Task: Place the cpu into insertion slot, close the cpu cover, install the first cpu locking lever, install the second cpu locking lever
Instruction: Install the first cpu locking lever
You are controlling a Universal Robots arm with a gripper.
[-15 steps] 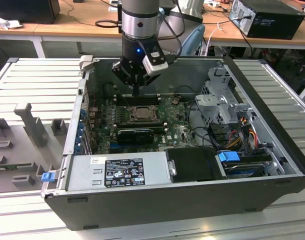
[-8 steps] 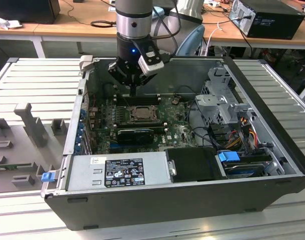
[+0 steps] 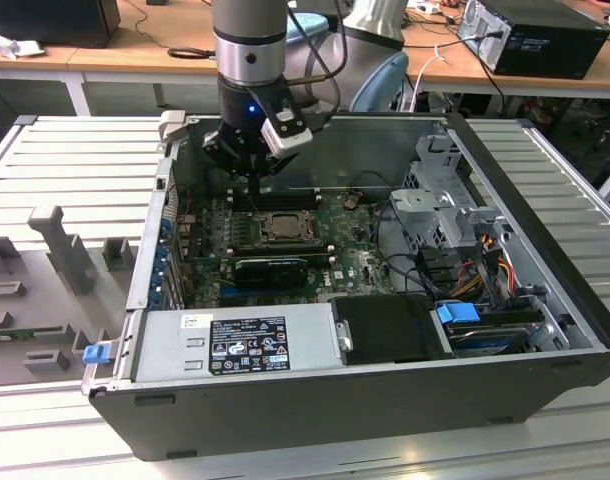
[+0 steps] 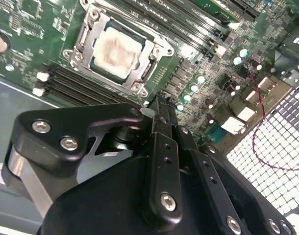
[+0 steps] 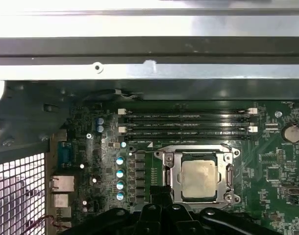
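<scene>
The cpu [image 4: 116,50] lay seated in the insertion slot [image 4: 138,88] on the green motherboard [image 5: 272,171], its silver top smeared pale. The cpu cover [image 5: 172,172] was folded down flat over it, so the chip showed through the square window. I couldn't make out how the locking levers stood.

The gripper [image 4: 161,104] hung inside the open computer case [image 3: 545,300], close above the insertion slot and over the edge that faces the row of blue-topped capacitors [image 5: 120,178]. Its fingers were pressed together to a single narrow tip with nothing between them. From where I stood I couldn't tell whether that tip touched the board or the cover.

The long black memory slots [image 5: 186,125] ran just beside one side of the insertion slot. The black graphics card [image 3: 270,268] lay on the opposite side. The case itself rested on a slatted metal tabletop [image 3: 75,160].
</scene>
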